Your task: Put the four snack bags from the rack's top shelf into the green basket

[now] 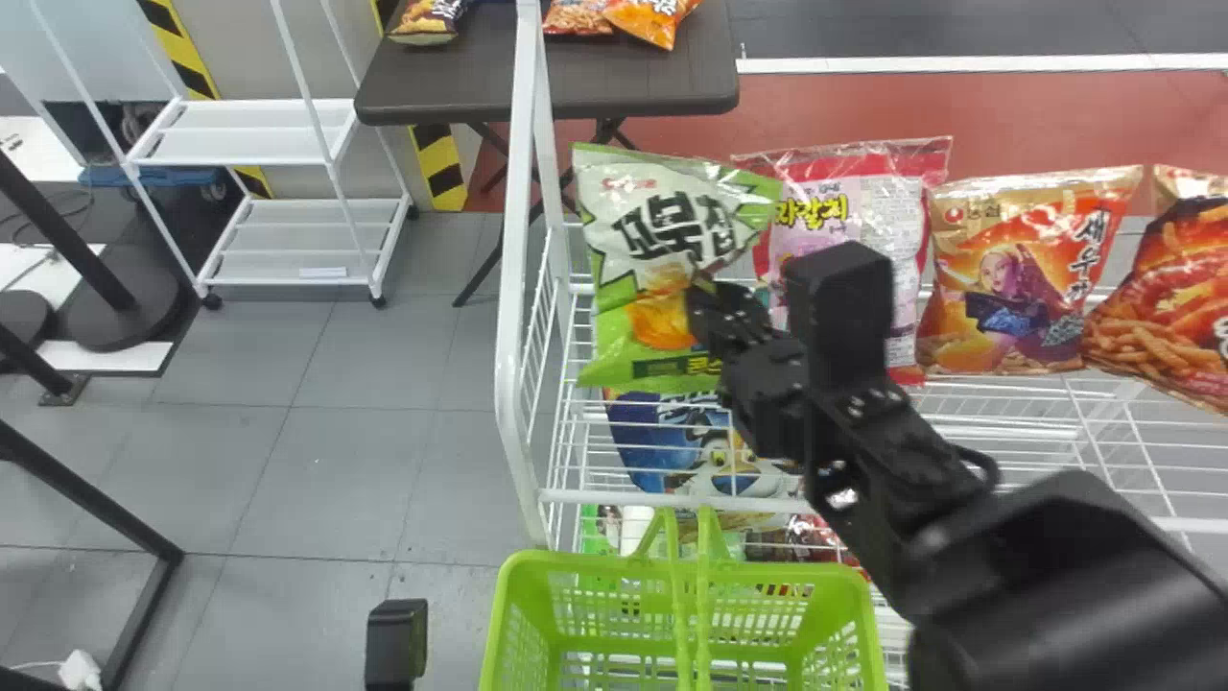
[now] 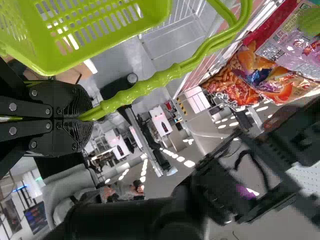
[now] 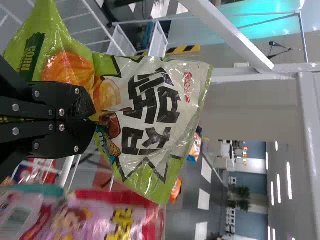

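Observation:
In the head view my right gripper (image 1: 705,297) is at the green-and-white snack bag (image 1: 662,269), above the rack's left end; the right wrist view has the gripper (image 3: 92,119) shut on the side of that bag (image 3: 145,115). The pink bag (image 1: 835,221), the orange bag (image 1: 1027,269) and a red-orange bag (image 1: 1170,297) stand in a row to its right on the top shelf. The green basket (image 1: 585,566) is in front of the rack. My left gripper (image 1: 395,643) stays left of it; in the left wrist view the gripper (image 2: 82,117) is shut beside the basket's handle (image 2: 165,77).
A white wire rack (image 1: 523,288) has its side frame just left of the held bag. Lower down lies a blue bag (image 1: 672,441). Behind are a dark table (image 1: 451,86) with several bags and a white shelf cart (image 1: 249,130).

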Tool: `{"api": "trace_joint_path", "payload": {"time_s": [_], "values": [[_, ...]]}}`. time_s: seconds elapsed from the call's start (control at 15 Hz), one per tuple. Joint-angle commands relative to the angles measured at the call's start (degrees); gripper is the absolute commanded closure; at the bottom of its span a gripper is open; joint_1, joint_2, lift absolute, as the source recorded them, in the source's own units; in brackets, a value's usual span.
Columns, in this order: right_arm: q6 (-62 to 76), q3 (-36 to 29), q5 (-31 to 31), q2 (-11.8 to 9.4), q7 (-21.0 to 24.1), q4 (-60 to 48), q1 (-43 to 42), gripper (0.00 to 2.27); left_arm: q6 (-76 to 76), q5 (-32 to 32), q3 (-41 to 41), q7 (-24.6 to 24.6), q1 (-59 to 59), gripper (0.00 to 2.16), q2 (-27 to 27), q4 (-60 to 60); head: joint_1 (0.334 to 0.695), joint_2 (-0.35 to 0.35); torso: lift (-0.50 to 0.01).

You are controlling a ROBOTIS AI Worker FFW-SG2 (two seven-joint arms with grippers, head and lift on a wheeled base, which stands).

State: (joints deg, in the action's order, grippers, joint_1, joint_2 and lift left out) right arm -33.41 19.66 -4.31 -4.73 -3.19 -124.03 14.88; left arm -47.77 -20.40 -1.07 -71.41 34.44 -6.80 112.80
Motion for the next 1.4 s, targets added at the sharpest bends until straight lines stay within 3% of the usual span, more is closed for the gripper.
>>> {"api": "trace_joint_path", "payload": {"time_s": [0.0,0.2,0.27,0.6,0.93,1.2,1.33], "values": [[0.1,-4.2,-1.5,-3.2,-0.1,-10.4,9.4,2.01,0.0,0.0,-0.2,-0.1,0.0,2.12,0.2,0.1,0.695,-0.025,0.000],[2.2,-11.9,1.9,-6.1,-0.4,-19.8,22.5,2.02,0.0,0.1,-0.6,-0.2,-0.1,2.12,0.6,-0.2,0.695,-0.123,0.000],[1.1,-14.6,3.8,-6.3,-0.7,-22.2,26.1,2.01,0.0,0.3,-0.7,-0.2,-0.1,2.12,0.9,-0.2,0.695,-0.190,0.000],[-7.9,-19.1,6.6,-6.8,-1.1,-25.2,37.1,2.01,0.0,1.2,-0.6,-0.5,-0.1,2.12,2.1,-0.1,0.695,-0.350,0.000],[-18.6,-16.3,12.8,-7.5,-3.7,-19.3,36.5,2.01,0.0,1.2,-0.7,-0.8,0.2,2.12,2.3,0.1,0.695,-0.350,0.000],[-19.3,-10.0,12.8,-7.6,-4.3,-13.6,32.1,2.00,0.0,1.2,-0.6,-0.8,0.4,2.12,2.3,0.4,0.695,-0.350,0.000],[-21.0,-7.0,12.0,-7.5,-4.2,-10.9,28.9,1.98,0.2,1.3,-0.5,-0.8,0.4,2.12,2.3,0.5,0.695,-0.299,0.000]]}}
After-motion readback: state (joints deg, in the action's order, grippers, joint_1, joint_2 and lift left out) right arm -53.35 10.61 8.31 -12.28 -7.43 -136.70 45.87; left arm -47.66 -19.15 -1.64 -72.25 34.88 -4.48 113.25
